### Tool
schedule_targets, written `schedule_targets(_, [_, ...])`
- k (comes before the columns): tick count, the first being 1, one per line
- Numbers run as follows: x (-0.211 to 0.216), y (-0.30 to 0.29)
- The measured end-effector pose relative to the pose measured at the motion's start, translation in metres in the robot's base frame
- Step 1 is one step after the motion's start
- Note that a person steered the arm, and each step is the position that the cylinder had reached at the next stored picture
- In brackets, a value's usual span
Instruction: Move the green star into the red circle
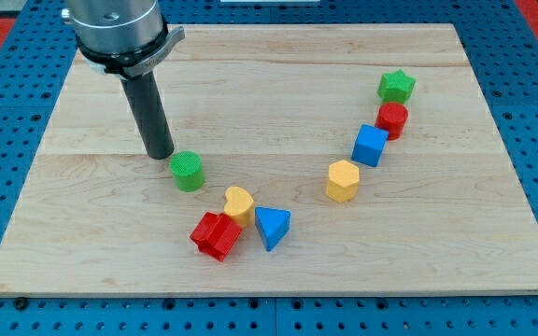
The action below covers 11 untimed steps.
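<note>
The green star (396, 87) sits at the view's upper right on the wooden board (269, 75). The red circle, a short red cylinder (392, 119), stands just below it, touching or nearly touching. My tip (161, 153) is far to the view's left of both, resting on the board just up and left of a green cylinder (188, 172), close to it.
A blue cube (370, 146) lies just below-left of the red cylinder, and a yellow hexagonal block (343, 180) below that. At the lower middle, a yellow heart (239, 203), a red block (216, 234) and a blue triangle (272, 227) cluster together.
</note>
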<state>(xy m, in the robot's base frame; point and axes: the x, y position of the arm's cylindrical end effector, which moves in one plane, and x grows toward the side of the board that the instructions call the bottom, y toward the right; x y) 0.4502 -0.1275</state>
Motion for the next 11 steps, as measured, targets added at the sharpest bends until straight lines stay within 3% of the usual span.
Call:
schedule_targets(2, [0.012,0.033])
schedule_targets(6, [-0.139,0.149])
schedule_targets(8, [-0.169,0.243])
schedule_targets(9, [-0.169,0.309])
schedule_targets(11, [-0.107,0.301])
